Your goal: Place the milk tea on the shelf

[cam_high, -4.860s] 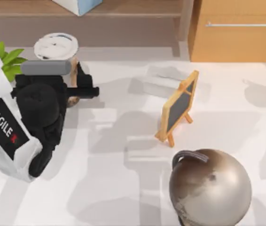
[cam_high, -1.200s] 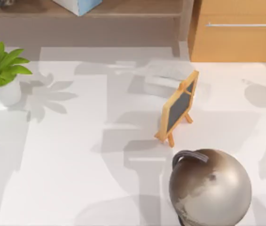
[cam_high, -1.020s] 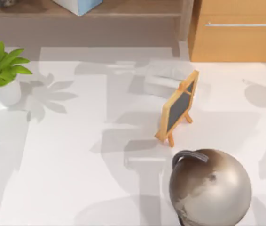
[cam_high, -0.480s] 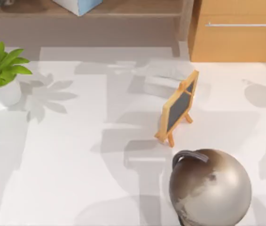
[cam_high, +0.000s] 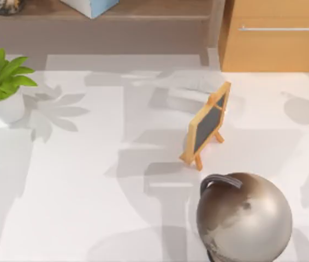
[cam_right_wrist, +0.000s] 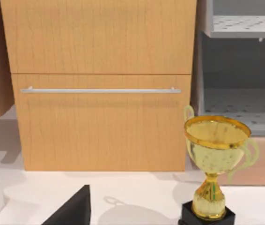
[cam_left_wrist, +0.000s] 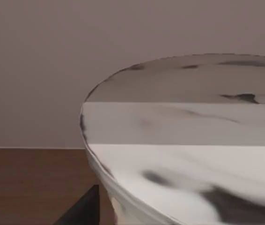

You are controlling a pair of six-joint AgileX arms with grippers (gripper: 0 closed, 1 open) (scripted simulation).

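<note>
Milk tea [cam_left_wrist: 184, 140] up at the shelf [cam_left_wrist: 29, 183], nearly placed. Left gripper [cam_left_wrist: 82, 212] beside it, grip unclear. Letting go probably remains. Right arm idle facing cabinet [cam_right_wrist: 99, 47].

Seen from above, the milk tea [cam_high: 4, 5] is cut by the upper edge, so I see just a dark speckled sliver on the shelf [cam_high: 143, 10]. A light blue box [cam_high: 90, 6] on that shelf is cropped the same way. The globe [cam_high: 244, 218] runs off the lower edge, its base unseen. The potted plant [cam_high: 1, 82] loses some leaves at the left edge.

In my left wrist view the cup's white lid [cam_left_wrist: 188, 136] sits so close that it blurs and runs off two edges. A dark wedge at the bottom of each wrist view is too cropped to tell how my jaws stand. The trophy [cam_right_wrist: 214, 168] loses its black base at the edge.
</note>
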